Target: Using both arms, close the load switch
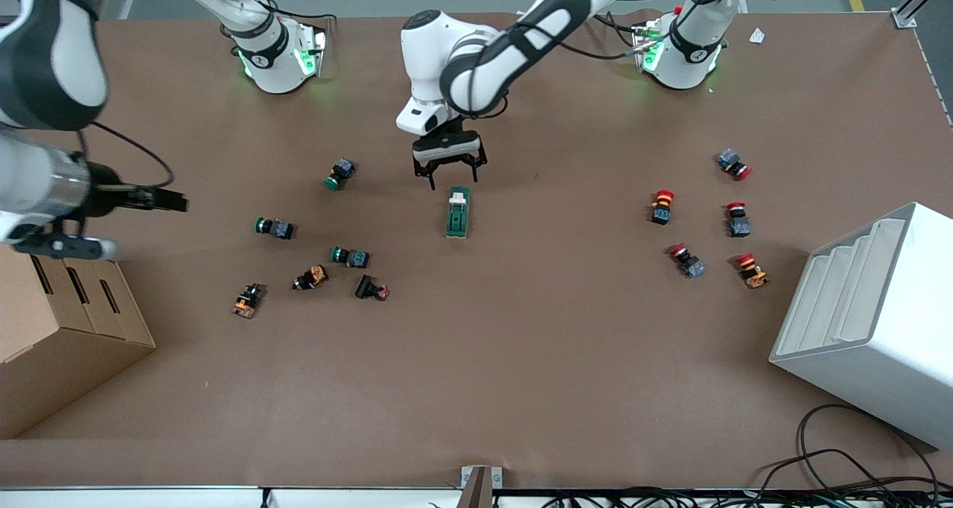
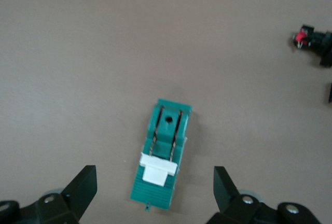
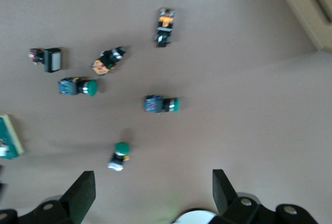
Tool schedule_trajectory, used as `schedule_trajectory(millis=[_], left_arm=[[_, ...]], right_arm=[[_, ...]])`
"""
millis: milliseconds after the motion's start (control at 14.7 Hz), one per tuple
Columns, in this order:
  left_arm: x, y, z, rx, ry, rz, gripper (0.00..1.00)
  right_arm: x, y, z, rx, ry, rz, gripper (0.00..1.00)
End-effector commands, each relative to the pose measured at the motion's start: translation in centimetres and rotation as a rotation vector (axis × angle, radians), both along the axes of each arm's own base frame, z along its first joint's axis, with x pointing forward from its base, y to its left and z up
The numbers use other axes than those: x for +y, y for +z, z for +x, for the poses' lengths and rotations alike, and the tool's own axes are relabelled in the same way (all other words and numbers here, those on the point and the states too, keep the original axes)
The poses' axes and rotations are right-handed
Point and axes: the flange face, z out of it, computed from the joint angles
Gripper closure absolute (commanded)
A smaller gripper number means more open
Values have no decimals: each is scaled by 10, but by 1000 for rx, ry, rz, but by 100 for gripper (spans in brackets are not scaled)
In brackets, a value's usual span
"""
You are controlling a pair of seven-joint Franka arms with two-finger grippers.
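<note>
The load switch (image 1: 457,212) is a dark-green block lying flat at the middle of the table, its white lever (image 1: 458,195) at the end toward the robot bases. My left gripper (image 1: 450,176) hangs open just above that lever end, touching nothing. In the left wrist view the load switch (image 2: 163,162) lies between the spread fingertips (image 2: 85,182), lever end closest to my left gripper (image 2: 154,185). My right gripper (image 1: 173,201) is up in the air at the right arm's end of the table, open and empty. In the right wrist view my right gripper (image 3: 153,193) is high over green buttons, with the load switch (image 3: 8,137) at the frame edge.
Green-capped push buttons (image 1: 341,173) and orange and black ones (image 1: 309,278) lie scattered toward the right arm's end. Red-capped buttons (image 1: 662,206) lie toward the left arm's end. A cardboard box (image 1: 59,329) and a white bin (image 1: 871,322) stand at the table's two ends.
</note>
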Motion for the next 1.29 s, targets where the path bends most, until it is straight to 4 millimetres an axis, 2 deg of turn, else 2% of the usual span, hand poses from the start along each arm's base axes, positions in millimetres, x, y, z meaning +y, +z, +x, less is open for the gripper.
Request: schedule_trajectory(millis=[0,136,272,475,543,747,1222], left_arm=[[8,-38,-25,-109,-59,18,1],[13,-64,-37,-171,-88,19,1],[16,-81,-49,-213,-137,33,1],[22,-100,-50,-287,-158,62,1],[21,-107,-58,-320,-164,44,1],[28,-136,-61,-453,-135,26,1],[32,-166,-80,-491,-181,71,1]], right_arm=[[55,-28,-11,26,-147,-5,0],[103,-50,-19,35,-253,-24,0],[150,-77,-31,46,-361,-26,0],[203,-120,-51,72,-472,11,0],[218,-134,-55,85,-487,12,0],[255,-170,-63,119,-520,38,0],[330,-251,-86,130,-601,122,0]])
